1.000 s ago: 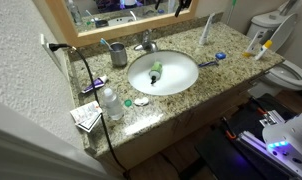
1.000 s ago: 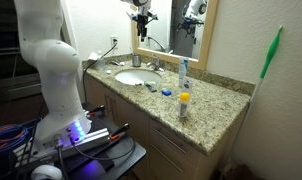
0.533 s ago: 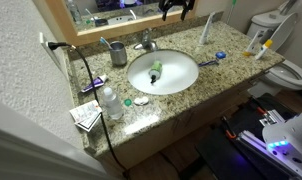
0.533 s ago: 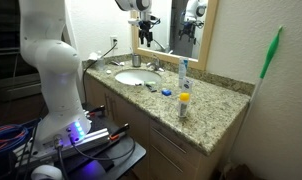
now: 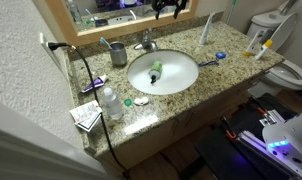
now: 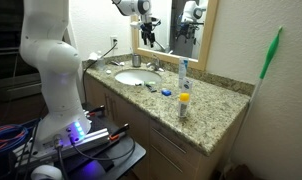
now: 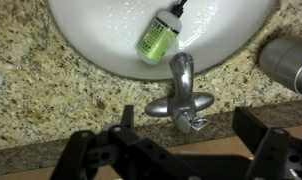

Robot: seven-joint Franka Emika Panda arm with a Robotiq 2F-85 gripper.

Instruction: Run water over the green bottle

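The green bottle [image 7: 159,36] lies on its side in the white sink basin [image 7: 91,30], dark top pointing toward the near rim; it also shows in an exterior view [image 5: 156,70]. The chrome faucet [image 7: 179,88] stands at the basin's edge, with no water showing from it. My gripper [image 7: 189,123] is open and empty, high above the faucet, its dark fingers [image 7: 127,118] on either side of the faucet handle in the wrist view. In both exterior views the gripper [image 5: 170,7] [image 6: 146,33] hangs in front of the mirror.
A metal cup [image 5: 118,55] stands beside the faucet [image 5: 146,44]. A clear bottle with a white cap [image 5: 111,103], small packets and a black cable lie on the granite counter [image 5: 206,95]. Toiletries and an orange-capped bottle [image 6: 185,103] stand farther along. A toilet [image 5: 289,72] is beside the counter.
My gripper has moved lower above the faucet. The bottle and the faucet have not moved.
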